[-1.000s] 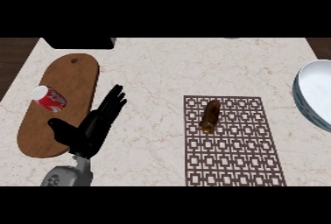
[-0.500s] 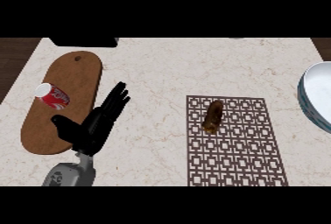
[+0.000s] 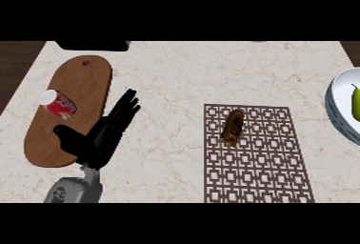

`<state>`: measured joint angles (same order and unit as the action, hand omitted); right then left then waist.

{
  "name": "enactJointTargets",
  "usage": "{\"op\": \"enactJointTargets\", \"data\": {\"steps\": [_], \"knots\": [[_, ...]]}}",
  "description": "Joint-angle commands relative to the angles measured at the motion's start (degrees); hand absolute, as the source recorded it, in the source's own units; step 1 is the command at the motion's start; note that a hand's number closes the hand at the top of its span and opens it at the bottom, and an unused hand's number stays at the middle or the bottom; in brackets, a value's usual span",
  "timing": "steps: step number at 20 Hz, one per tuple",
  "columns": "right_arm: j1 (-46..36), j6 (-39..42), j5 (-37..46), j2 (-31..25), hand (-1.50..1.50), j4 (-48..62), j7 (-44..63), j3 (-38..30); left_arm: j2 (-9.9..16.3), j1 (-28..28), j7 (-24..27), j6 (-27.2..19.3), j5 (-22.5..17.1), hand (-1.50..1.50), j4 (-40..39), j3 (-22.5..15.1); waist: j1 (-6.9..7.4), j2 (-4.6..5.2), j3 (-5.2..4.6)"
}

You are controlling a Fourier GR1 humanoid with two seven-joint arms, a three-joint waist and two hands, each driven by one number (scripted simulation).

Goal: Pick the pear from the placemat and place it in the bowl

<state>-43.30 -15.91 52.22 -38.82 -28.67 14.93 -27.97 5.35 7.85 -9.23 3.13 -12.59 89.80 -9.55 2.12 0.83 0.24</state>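
Note:
A yellow-green pear [image 3: 355, 102] lies inside the white bowl [image 3: 336, 110], which is cut off by the right edge of the head view. The patterned brown placemat [image 3: 256, 164] lies centre-right and carries a brown oblong item [image 3: 233, 127] near its top left corner. My left hand [image 3: 98, 140] rises from the lower left, open with straight fingers pointing up and right. It holds nothing and stands well left of the placemat. My right hand does not show.
A wooden cutting board [image 3: 67, 86] lies at the left, under the left hand's thumb side, with a red can [image 3: 60, 105] lying on it. A dark object [image 3: 91, 45] sits at the counter's back edge. Dark floor shows beyond the left edge.
The view has drifted, so the placemat and bowl sit slightly further right. The pear now shows in the bowl at the edge. The left hand stays open, a little higher.

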Motion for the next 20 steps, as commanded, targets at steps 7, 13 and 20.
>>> {"op": "enactJointTargets", "data": {"steps": [7, 13, 20], "knots": [[1.5, -10.2, -22.6, 5.7, -1.5, -11.1, -26.0, -16.2, 0.9, -1.9, -0.3, -0.4, -0.8, 0.0, 0.7, 2.1, -2.8, -1.08, -0.01], [12.2, -3.6, -31.8, 16.6, -1.5, -30.9, -32.5, -16.5, 2.0, -4.7, 0.3, -0.2, -0.4, 0.0, 0.8, 2.9, -5.75, -2.3, -0.34], [25.5, 0.0, -34.1, 29.1, -1.5, -57.0, -30.8, -11.9, 0.3, -4.0, -0.6, -2.9, 0.3, 0.0, 1.8, 2.9, -7.62, -2.78, -0.55]]}}
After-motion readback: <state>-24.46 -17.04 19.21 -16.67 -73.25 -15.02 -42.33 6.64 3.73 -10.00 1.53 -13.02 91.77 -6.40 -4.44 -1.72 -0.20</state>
